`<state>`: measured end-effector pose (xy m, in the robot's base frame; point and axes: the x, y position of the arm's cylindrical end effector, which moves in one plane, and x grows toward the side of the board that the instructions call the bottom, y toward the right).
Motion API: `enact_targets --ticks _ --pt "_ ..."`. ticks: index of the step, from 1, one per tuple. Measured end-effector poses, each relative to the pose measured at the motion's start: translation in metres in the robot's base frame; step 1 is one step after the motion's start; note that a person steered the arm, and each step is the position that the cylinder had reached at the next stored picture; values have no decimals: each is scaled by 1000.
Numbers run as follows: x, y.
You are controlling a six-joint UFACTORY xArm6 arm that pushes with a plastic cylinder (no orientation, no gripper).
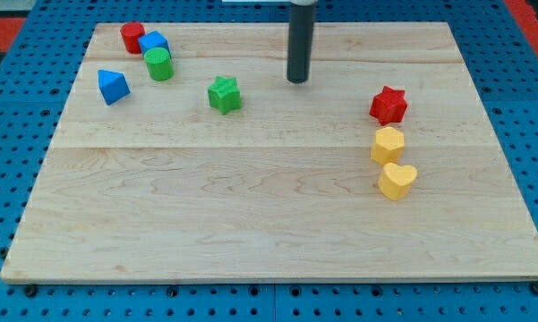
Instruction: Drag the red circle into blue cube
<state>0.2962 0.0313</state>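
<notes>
My tip (297, 80), rod upright above

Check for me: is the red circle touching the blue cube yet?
Touching. The camera view shows the red circle pressed against the blue cube at the board's top left, no wood visible between them. My tip stands well right, clear of both.

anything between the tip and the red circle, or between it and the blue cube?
The blue cube stands before the red circle. My tip has bare board leftward to the blue cube; the green star sits below that line. The red circle already touches the blue cube.
</notes>
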Motion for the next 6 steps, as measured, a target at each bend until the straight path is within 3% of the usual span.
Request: enact_targets --ticks 1,2,4,6 --pt "-47 -21" --pt "-85 -89" --pt "-93 -281" --pt "-82 -335"
